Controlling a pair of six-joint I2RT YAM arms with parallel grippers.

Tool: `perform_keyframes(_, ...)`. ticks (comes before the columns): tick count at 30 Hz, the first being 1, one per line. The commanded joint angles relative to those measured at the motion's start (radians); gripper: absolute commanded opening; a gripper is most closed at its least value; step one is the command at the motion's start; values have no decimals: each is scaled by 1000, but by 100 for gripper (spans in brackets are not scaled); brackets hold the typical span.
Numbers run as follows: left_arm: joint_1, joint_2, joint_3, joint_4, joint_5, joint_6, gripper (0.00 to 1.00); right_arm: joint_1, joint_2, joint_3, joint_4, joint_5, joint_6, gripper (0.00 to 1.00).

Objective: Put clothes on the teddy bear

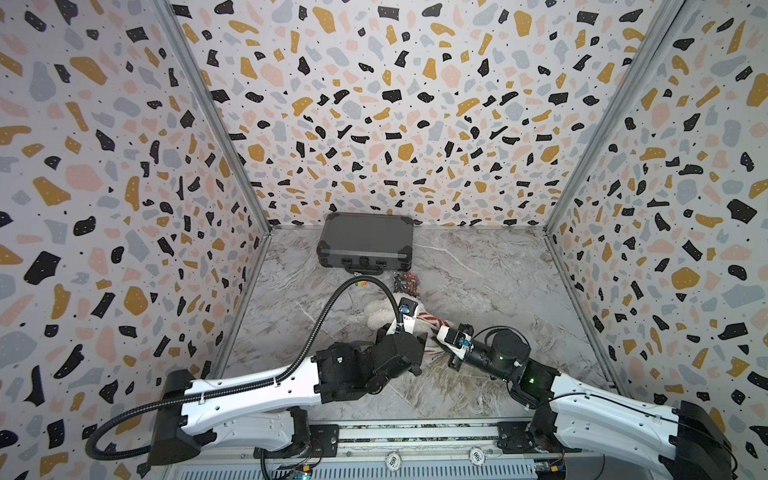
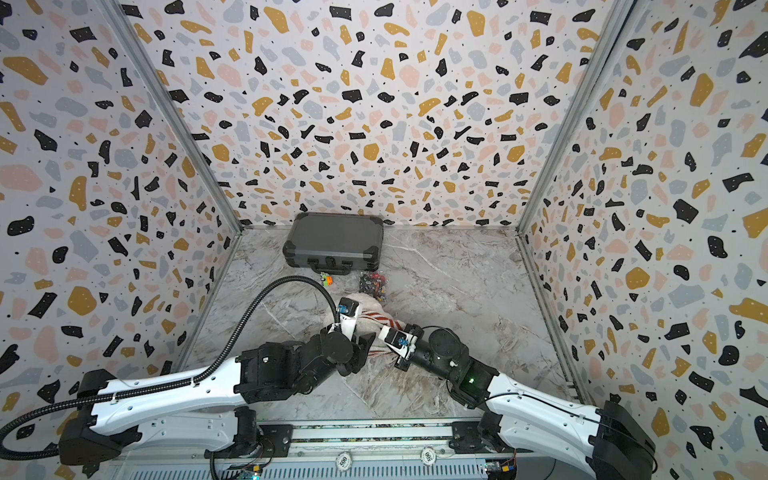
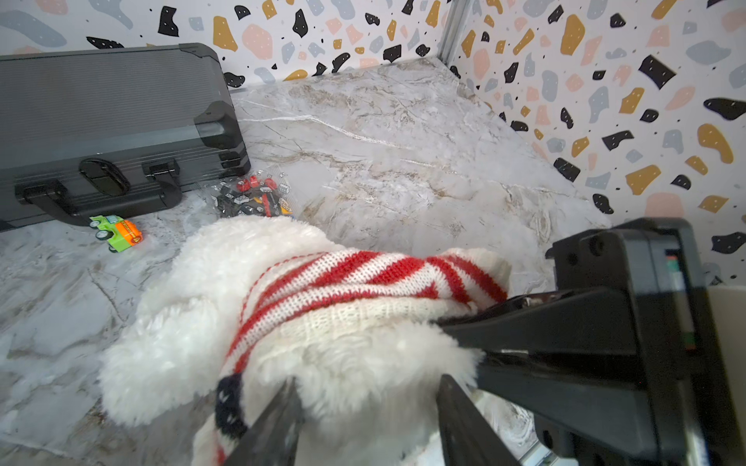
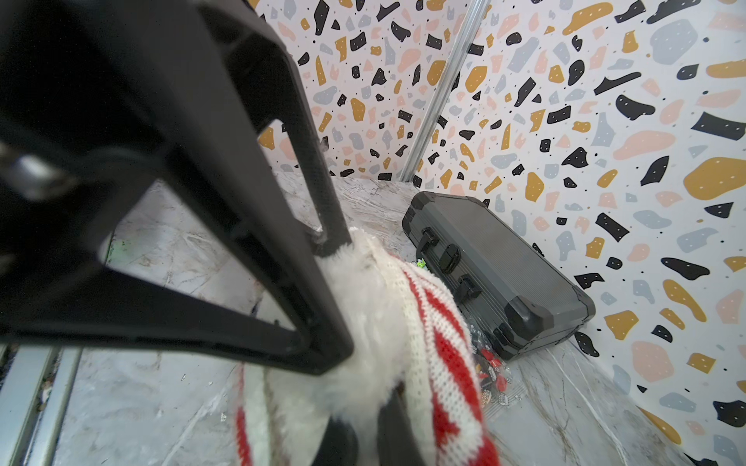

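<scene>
Mid-table, slightly toward the front edge, teddy bear [image 3: 181,322] lies with striped sweater [image 3: 363,278] bunched round its middle, only partly on; head not visible. Right gripper [image 4: 343,302] clamped on the cream hem plus some fur. Left gripper [image 3: 367,381] has jaws apart, straddling the fluffy body beside the hem, gripping nothing.

Step looks like working the hem along the body. To do it well, left should bite knit only, not fur, opposite the right's pinch. Pull both sides evenly in short tugs, else the bear may slide or the knit roll up.

Marble-look table [image 1: 478,270] looks smooth, likely low friction. Grey case [image 1: 365,241] sits closed at the back edge, left of centre. Toy car [image 3: 117,232] and bag of small bricks [image 3: 254,197] lie just in front of it, the bag near the bear. Terrazzo-print walls [image 1: 374,104] on three sides.
</scene>
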Motion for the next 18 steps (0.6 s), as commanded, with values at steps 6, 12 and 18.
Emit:
perform_keyframes(6,6,25,-22,-82,-1,82,59,15,-8,56,110,-26,-4,0)
perform_keyframes(12,7,54,-22,-97,-40,96,58,17,-10,56,118,-50,7,0)
perform_keyframes(18,9,74,-20,-108,-81,108,59,17,-19,55,127,-74,26,0)
